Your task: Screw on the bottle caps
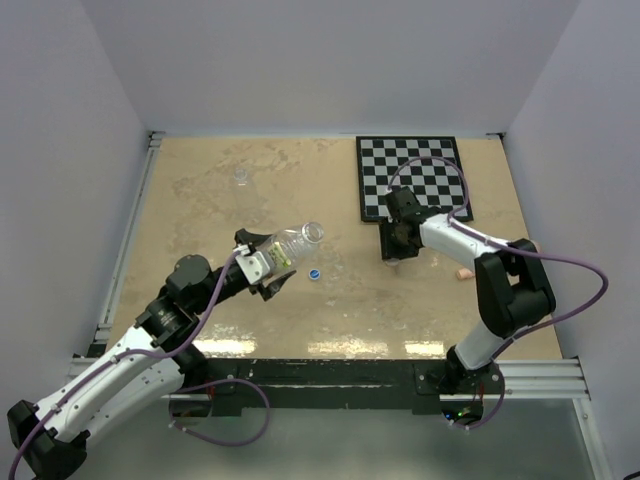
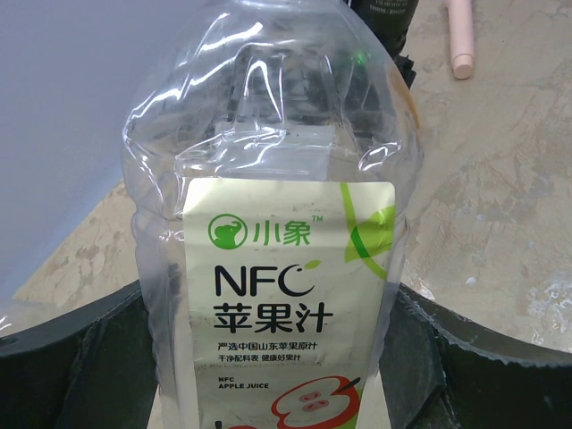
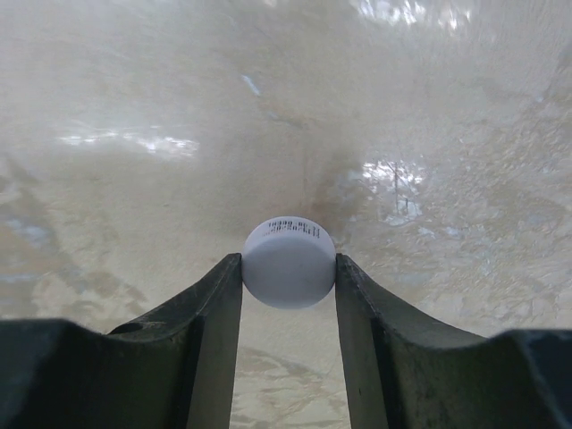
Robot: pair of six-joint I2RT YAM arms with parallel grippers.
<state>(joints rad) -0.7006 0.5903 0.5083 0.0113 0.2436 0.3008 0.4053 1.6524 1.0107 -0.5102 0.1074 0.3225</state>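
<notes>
tall bottle (image 2: pixel 268 116): clear plastic, glossy, creased and dented
label (image 2: pixel 290 295): smooth white film with a slight sheen
white cap (image 3: pixel 289 273): plastic, smooth, matt
right gripper (image 3: pixel 289 261): black fingers, dull, faintly grainy
table (image 1: pixel 200 190): beige marbled top, polished, lamps glinting off it
pink stick (image 2: pixel 460 40): smooth, matt

Juice label in clear view
The taller bottle (image 2: pixel 268 116) carries a label (image 2: pixel 290 304) reading "小象", "NFC 苹果汁", "NFC APPLE JUICE"; print on the white cap (image 3: pixel 288 262) is too small
</notes>
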